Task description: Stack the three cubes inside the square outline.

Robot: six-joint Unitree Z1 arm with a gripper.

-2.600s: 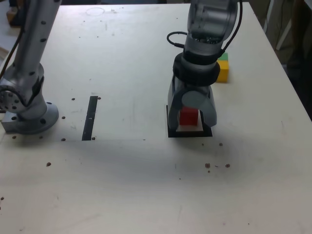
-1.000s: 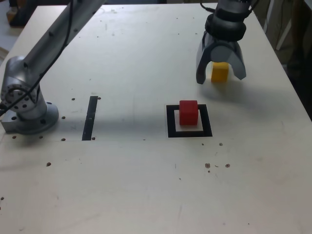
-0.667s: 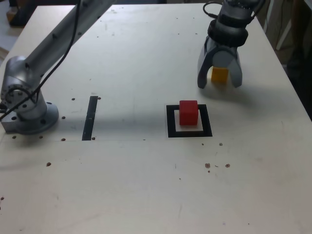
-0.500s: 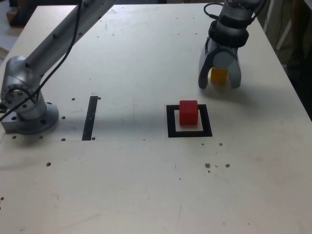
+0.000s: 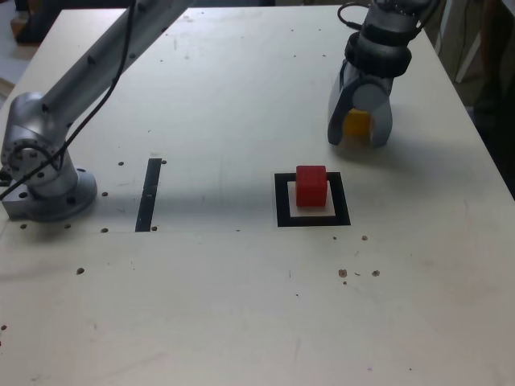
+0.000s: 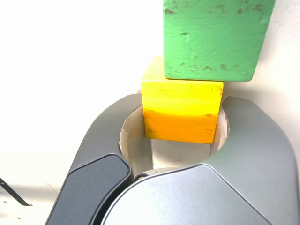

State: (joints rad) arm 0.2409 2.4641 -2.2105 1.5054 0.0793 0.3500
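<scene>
Nearest of the three, just right of centre in the exterior view, see the red cube [image 5: 311, 186] standing upright inside the outline [image 5: 342, 201]. Farther off and to the right there, find the gripper [image 5: 356, 141] closed around the yellow cube [image 6: 180, 112], pressed against two opposite sides. Beyond, the green cube [image 6: 213, 40], standing on the table just behind the yellow cube.

Probably light, stiff and hard to damage, perhaps painted wood, smooth enough to slip under a loose hold. Best to take hold of opposite flat sides, around mid-height, and to lift level.

Hidden in the exterior view: the green cube, behind the gripper. Cut off in the wrist view: its far end. Not raised: the yellow cube, simply gripped in place.
</scene>
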